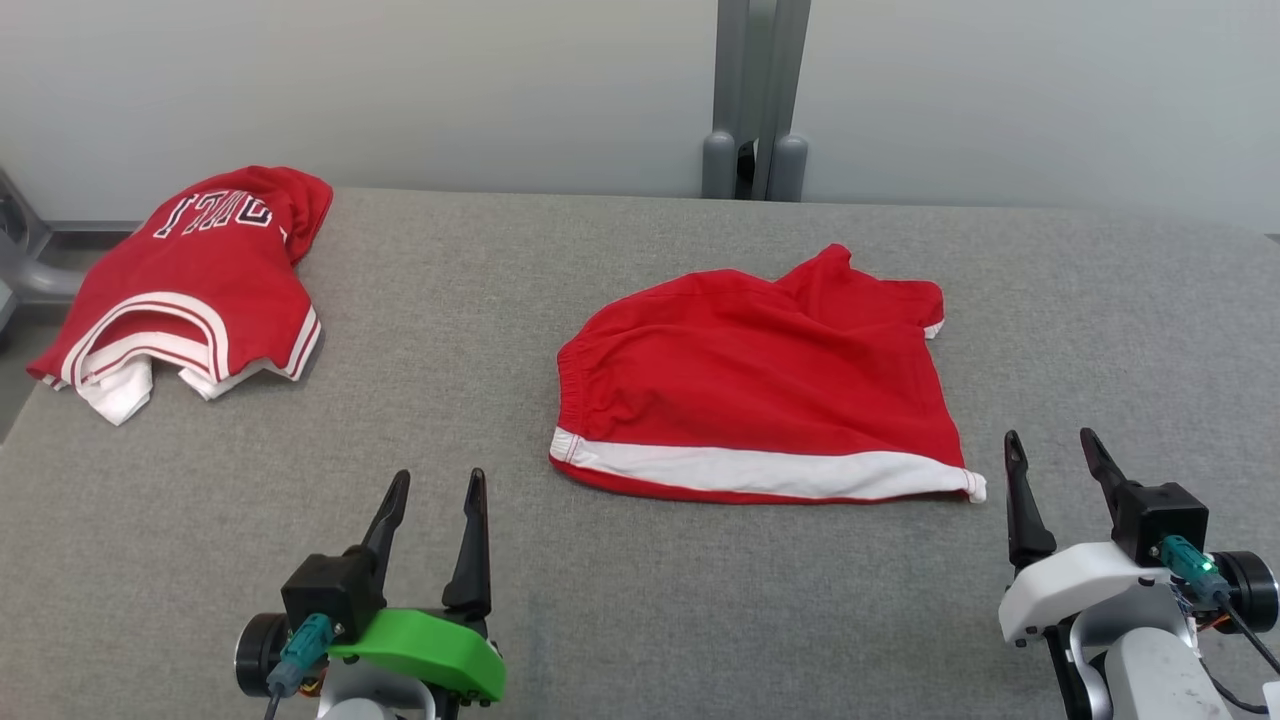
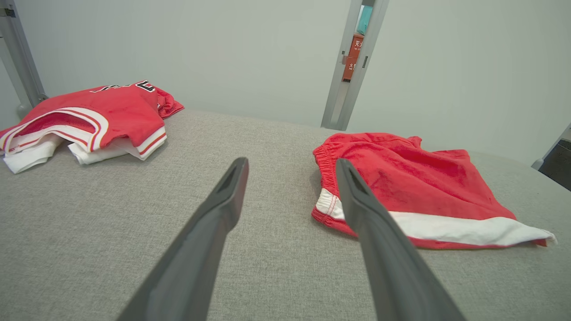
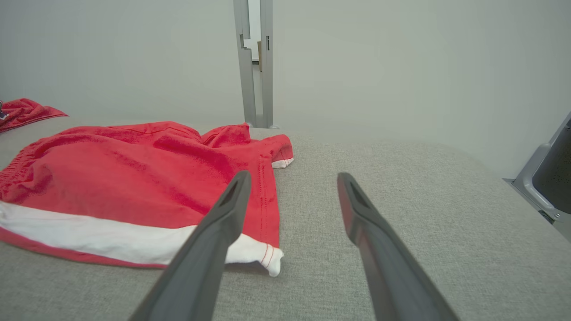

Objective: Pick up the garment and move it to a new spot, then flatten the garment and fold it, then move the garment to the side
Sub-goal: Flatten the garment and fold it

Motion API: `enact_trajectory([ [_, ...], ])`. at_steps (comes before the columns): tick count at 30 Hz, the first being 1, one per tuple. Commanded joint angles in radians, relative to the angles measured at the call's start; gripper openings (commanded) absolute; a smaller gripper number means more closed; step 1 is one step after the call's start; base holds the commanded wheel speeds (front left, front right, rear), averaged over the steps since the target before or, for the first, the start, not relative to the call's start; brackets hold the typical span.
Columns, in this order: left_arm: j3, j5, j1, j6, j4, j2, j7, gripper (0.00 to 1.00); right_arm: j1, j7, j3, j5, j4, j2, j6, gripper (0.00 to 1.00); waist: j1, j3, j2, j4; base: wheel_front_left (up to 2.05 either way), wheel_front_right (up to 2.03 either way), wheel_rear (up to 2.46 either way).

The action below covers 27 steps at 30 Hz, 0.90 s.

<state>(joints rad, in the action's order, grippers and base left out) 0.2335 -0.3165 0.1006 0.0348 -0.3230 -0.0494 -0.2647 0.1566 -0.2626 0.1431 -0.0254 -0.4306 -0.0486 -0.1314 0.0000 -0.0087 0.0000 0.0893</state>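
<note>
The red garment [image 1: 760,390] lies rumpled at centre-right of the head view on the grey surface [image 1: 640,620], held by nothing. The right pincer [image 1: 1050,437] is spread and empty just beside its lower-right corner. The left pincer [image 1: 440,477] is spread too, at lower left. Flattening looks to be the step in hand, and each pincer needs an edge to pull outward.

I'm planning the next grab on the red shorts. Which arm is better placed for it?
Right, probably. The right gripper stands open just beside the near white-trimmed corner of the red shorts. The left gripper is open too, but more bare table lies between it and them.
</note>
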Motion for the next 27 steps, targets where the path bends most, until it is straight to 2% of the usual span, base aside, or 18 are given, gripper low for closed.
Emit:
enact_trajectory([
  [1,0.002,-0.005,-0.011,-0.002,-0.001,-0.002,0.001,1.00,-0.020,-0.003,-0.008,0.011,0.019,-0.003,0.001,1.00,0.0000,-0.016,0.0000,-0.008,0.00,0.00,0.00],
  [16,-0.009,-0.004,-0.014,-0.008,-0.007,-0.002,0.001,1.00,-0.109,-0.003,-0.049,0.132,0.108,-0.003,0.001,1.00,0.0000,-0.037,0.0000,0.004,0.00,0.00,0.00],
  [27,-0.013,-0.003,-0.015,-0.007,0.005,-0.002,0.001,1.00,-0.110,0.000,-0.060,0.120,0.114,-0.003,0.001,1.00,0.0000,-0.027,0.0000,-0.008,0.00,0.00,0.00],
])
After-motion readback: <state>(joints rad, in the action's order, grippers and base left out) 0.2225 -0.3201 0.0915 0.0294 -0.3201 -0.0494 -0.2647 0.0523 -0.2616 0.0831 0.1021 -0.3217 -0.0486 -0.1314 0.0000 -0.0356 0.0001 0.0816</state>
